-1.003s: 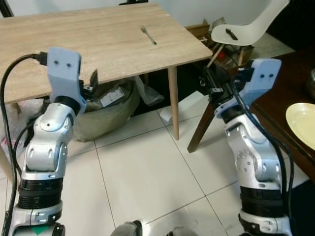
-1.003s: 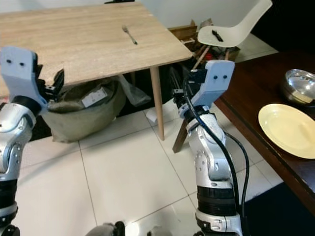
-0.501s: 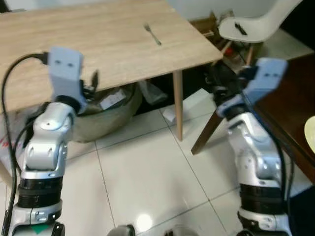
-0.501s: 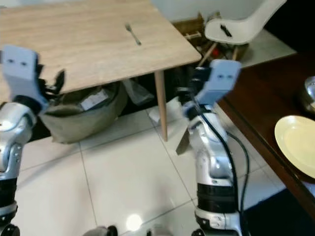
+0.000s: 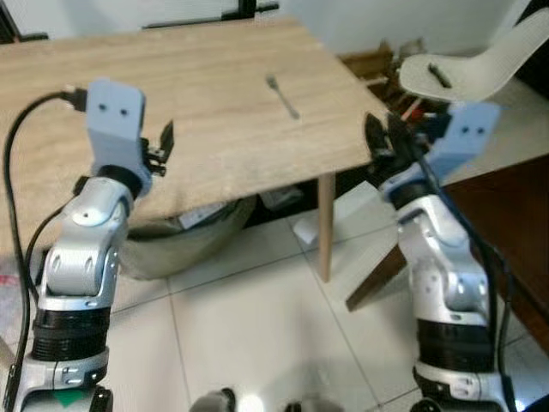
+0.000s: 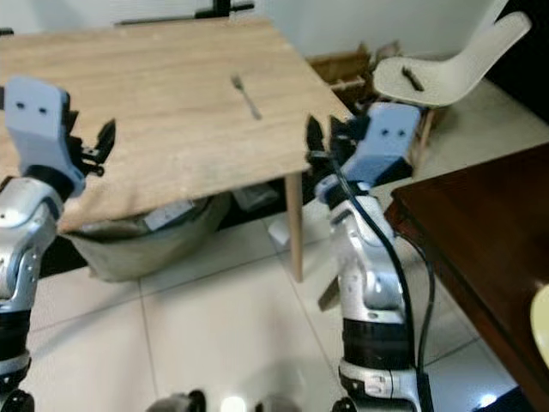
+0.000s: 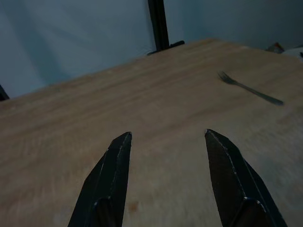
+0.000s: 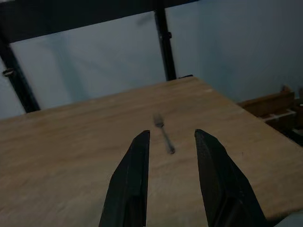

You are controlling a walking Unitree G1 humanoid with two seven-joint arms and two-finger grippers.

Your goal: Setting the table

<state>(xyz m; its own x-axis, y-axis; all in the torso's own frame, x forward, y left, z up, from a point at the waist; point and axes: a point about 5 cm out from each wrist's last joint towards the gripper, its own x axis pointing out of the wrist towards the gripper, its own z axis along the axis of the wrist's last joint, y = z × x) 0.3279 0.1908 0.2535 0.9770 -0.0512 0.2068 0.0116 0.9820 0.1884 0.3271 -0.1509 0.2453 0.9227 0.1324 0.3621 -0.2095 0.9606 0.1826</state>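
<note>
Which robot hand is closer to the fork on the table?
The right one. The right gripper is raised at the table's near right corner, open, with the fork just beyond it. The left gripper, also open, hovers over the table's left part, farther away.

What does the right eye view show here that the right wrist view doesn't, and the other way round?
Right eye view alone: the left gripper raised over the near edge of the light wooden table, the white chair with a dark object on its seat, the dark table to the robot's right, and the sack under the light table.

Right wrist view alone: a close look along the right gripper, its fingers open and aimed at the fork, plus a black frame against the wall beyond the table.

Both: the fork lying alone on the light wooden table.
</note>
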